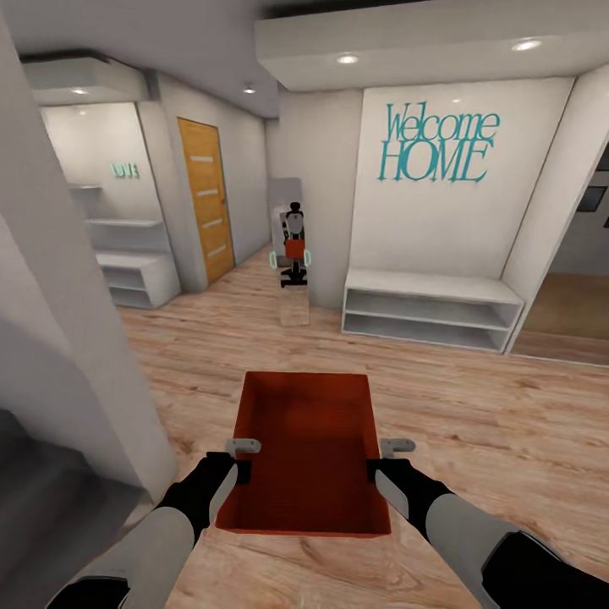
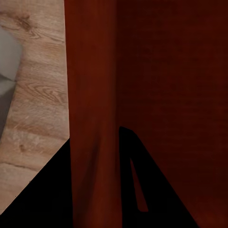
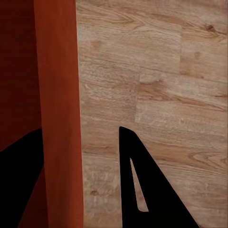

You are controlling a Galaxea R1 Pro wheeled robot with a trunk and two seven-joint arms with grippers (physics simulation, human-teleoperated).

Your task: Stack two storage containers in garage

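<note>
Head view: orange-red storage container (image 1: pixel 306 457) held over wood-plank floor (image 1: pixel 474 406) btwn both arms, left gripper (image 1: pixel 239 461) clamped on its left wall, right gripper (image 1: pixel 382 461) on right wall; white shelf bench (image 1: pixel 431 306) under "Welcome HOME" wall ahead. Left wrist: fingers (image 2: pixel 142 190) straddle wall. Right wrist: same.

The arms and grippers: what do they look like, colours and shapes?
Both arms have pale grey shells with black sections at the wrists. The left gripper and right gripper carry small light grey parts on top. In the wrist views, the fingers are flat black wedges, one with a narrow slot.
</note>
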